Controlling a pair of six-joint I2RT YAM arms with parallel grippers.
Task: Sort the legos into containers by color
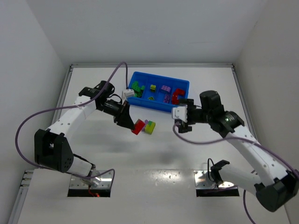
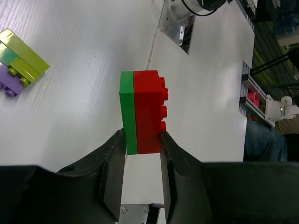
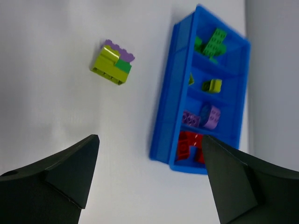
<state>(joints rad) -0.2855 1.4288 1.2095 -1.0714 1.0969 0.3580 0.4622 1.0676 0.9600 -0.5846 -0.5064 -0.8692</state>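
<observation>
My left gripper (image 2: 142,140) is shut on a red-and-green brick pair (image 2: 144,112), held above the table; the pair shows in the top view (image 1: 138,126) in front of the blue tray (image 1: 139,100). A yellow-green, green and purple cluster (image 1: 149,127) lies on the table beside it and shows in both wrist views (image 2: 19,63) (image 3: 113,63). My right gripper (image 3: 149,154) is open and empty, above the table near the tray's right end (image 3: 161,140). The tray's compartments hold green (image 3: 214,43), yellow-green (image 3: 212,85), purple (image 3: 202,116) and red (image 3: 189,145) bricks.
The white table ends in raised rails at the back and sides (image 1: 70,67). Two metal base plates (image 1: 91,184) (image 1: 216,183) sit at the near edge. Purple cables loop from both arms.
</observation>
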